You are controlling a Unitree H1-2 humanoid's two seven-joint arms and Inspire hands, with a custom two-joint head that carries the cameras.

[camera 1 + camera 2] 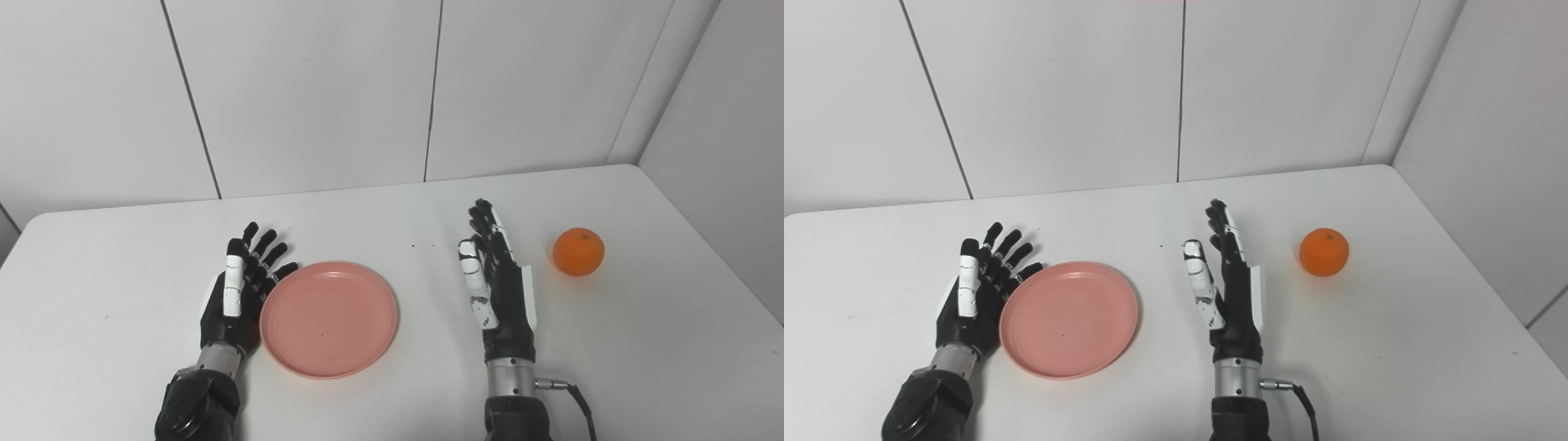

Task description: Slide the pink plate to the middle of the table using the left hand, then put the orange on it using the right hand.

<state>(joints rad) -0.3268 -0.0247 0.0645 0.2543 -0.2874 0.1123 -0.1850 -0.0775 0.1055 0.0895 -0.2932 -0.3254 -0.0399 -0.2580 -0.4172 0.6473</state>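
A pink plate [329, 318] lies flat on the white table [392, 392]. Every place here is told from that plate.

The left hand [242, 291] is at the plate's left edge. Its fingers [269, 254] are spread apart and point up and away from the robot. The palm faces the plate, and the side of the hand touches the plate's rim or sits just beside it; which one cannot be told. The hand holds nothing.

The right hand [499, 288] is to the right of the plate, with a strip of bare table between them. It stands on its edge with the fingers straight and close together, pointing to the far side of the table. Its white thumb [474, 288] faces the plate. This hand is loose too and holds nothing. A black cable [579, 401] comes out of its wrist on the side away from the plate.

The orange [578, 251] sits on the table farther right than the right hand, and a bit farther back than the plate. Nothing touches it. It is well apart from the plate.

Behind the plate, past the table's far edge, stands a white panel wall [306, 92].
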